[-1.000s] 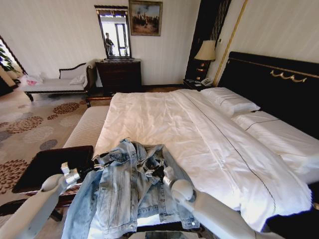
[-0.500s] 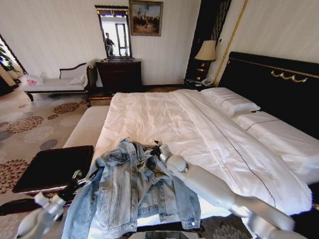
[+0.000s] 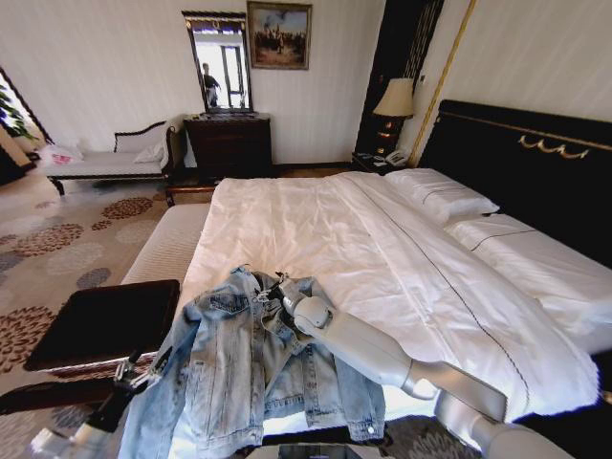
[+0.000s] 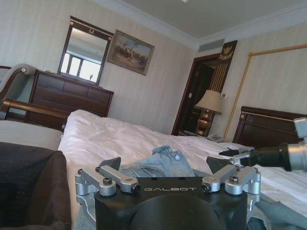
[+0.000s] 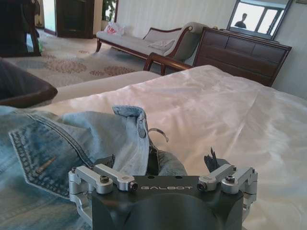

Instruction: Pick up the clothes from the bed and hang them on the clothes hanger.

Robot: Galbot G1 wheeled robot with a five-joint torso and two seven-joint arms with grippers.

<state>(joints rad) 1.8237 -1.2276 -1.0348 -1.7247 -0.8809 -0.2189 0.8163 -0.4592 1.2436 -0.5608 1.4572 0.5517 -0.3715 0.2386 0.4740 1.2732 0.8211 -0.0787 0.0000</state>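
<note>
The light blue denim clothes (image 3: 244, 368) lie spread on the foot corner of the bed (image 3: 316, 215), partly hanging over the edge. My right gripper (image 3: 274, 286) reaches over them to the collar, open, with collar fabric (image 5: 132, 124) between its fingers (image 5: 211, 160). The slim metal hook of the clothes hanger (image 5: 159, 132) pokes out at the collar; the rest is hidden under the denim. My left gripper (image 3: 145, 365) is held level beside the bed's corner, open and holding nothing. In the left wrist view, the clothes (image 4: 160, 160) lie ahead of the left gripper (image 4: 163, 165).
A dark bench (image 3: 100, 320) stands by the bed's foot, left of the jacket, with a beige bench (image 3: 172, 239) behind it. Pillows (image 3: 445, 196) and the black headboard (image 3: 535, 158) are at the right. A daybed (image 3: 105, 161) and a dresser (image 3: 228, 142) line the far wall.
My right arm has stretched forward over the jacket to its collar. My left arm has moved from beside the jacket's shoulder back and to the left.
</note>
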